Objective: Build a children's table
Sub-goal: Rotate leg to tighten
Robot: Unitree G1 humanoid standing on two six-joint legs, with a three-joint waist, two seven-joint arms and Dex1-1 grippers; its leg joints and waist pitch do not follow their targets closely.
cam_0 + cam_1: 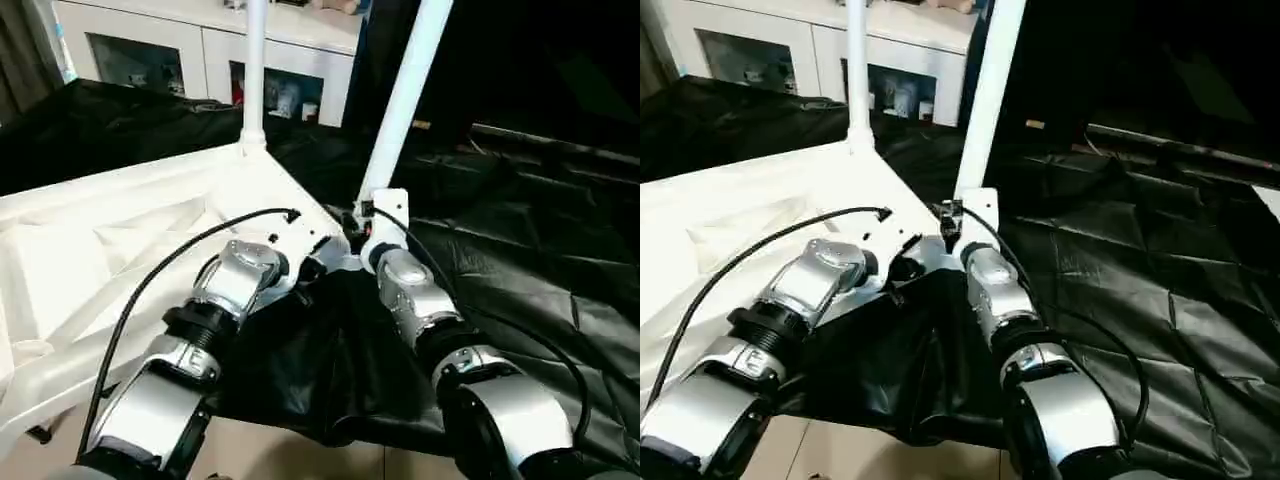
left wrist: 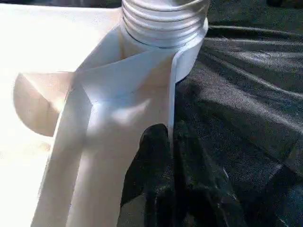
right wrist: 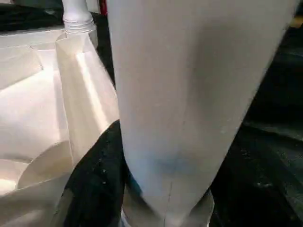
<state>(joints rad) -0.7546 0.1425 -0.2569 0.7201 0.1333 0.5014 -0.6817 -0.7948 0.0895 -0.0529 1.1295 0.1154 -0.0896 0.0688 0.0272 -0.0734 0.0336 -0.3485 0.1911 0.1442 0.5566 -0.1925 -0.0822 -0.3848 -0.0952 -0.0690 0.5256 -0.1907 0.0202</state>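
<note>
The children's table top (image 1: pixel 110 240) lies white and ribbed side up on the black-draped work table. One white leg (image 1: pixel 253 70) stands upright in its far corner socket. A second leg (image 1: pixel 405 100) leans slightly at the near right corner, and my right gripper (image 1: pixel 366 226) is shut on its lower end. In the right wrist view this leg (image 3: pixel 189 94) stands right beside a black finger (image 3: pixel 97 184). My left gripper (image 1: pixel 316 262) is shut at the top's rim beside that corner. Its finger (image 2: pixel 151 156) rests against the rim wall below the leg's threaded end (image 2: pixel 163 19).
Black quilted cloth (image 1: pixel 520 250) covers the work table to the right and hangs over its near edge. A white cabinet with glass doors (image 1: pixel 200 55) stands behind. A strip of pale floor (image 1: pixel 280 455) shows below. A black cable (image 1: pixel 150 280) arcs over my left forearm.
</note>
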